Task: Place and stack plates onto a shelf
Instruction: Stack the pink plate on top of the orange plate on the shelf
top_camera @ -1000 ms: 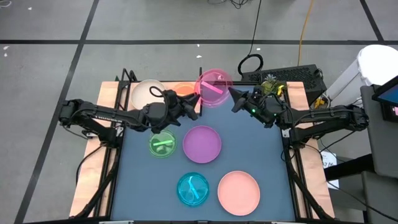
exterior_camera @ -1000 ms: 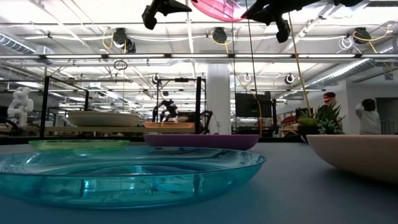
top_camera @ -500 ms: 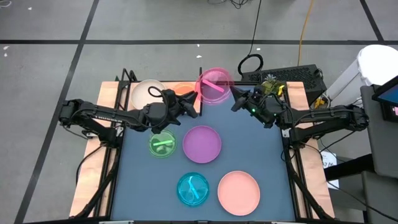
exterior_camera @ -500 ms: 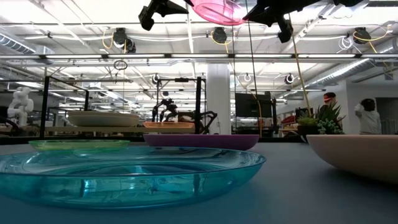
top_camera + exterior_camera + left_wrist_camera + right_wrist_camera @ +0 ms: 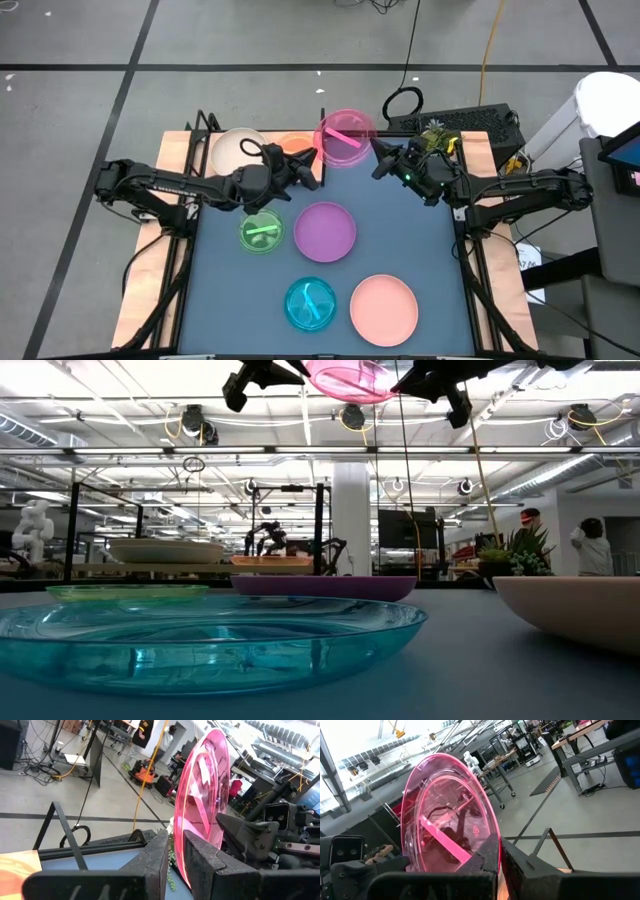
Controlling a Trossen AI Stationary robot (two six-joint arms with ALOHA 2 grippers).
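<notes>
Handover stage, magenta plate [image 5: 345, 138] aloft beside the shelf [image 5: 200, 150], clamped by the closed right end effector [image 5: 377, 164] with left end effector [image 5: 316, 170] fingers [image 5: 200, 857] straddling its rim, grip unconfirmed; cream plate [image 5: 235, 150] and orange plate [image 5: 295, 143] shelved; green [image 5: 262, 233], purple [image 5: 325, 231], teal [image 5: 311, 304] and salmon [image 5: 384, 307] plates left on worktop [image 5: 420, 240].

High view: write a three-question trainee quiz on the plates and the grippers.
1. True or false: the right gripper is shut on the rim of the round translucent magenta plastic plate, which is held in the air, with the left gripper near the opposite edge.
2. Which small plate lies beside the round cream plastic plate? A orange, B teal, C green.
3. How many plates lie on the dark blue tabletop?
Key: 1 true. 2 A, the orange plate. 3 four.
</notes>
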